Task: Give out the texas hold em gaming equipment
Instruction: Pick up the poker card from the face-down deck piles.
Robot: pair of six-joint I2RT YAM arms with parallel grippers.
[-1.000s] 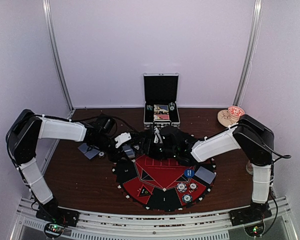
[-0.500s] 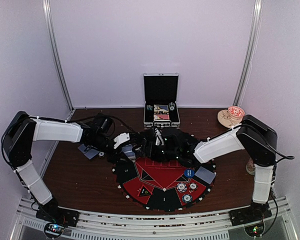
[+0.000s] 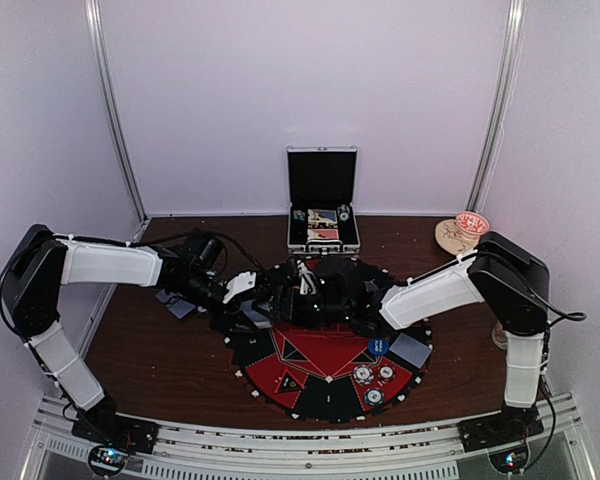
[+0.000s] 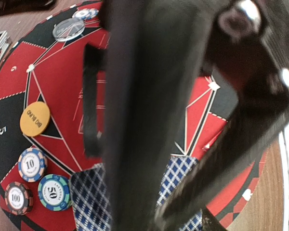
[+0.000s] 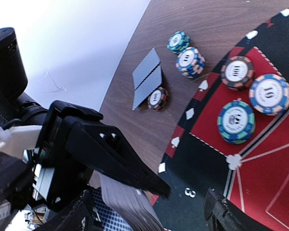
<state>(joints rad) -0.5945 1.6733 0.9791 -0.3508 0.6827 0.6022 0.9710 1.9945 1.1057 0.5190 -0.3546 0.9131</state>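
currently the left end effector (image 3: pixel 268 300) is pinched on a deck of grey-blue-backed cards (image 5: pixel 127 204), held above the far part of the red and black mat (image 5: pixel 260 173). the right end effector (image 5: pixel 149 199) stands spread just beside the deck, gripping nothing. several chips (image 5: pixel 236 120) rest on the mat. two loose cards (image 5: pixel 147 79) lie on the brown surface (image 5: pixel 207 19) beside more chips.

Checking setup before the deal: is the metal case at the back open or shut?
Open. The metal case has its lid standing upright, dark lining facing the camera; small items show in its tray.
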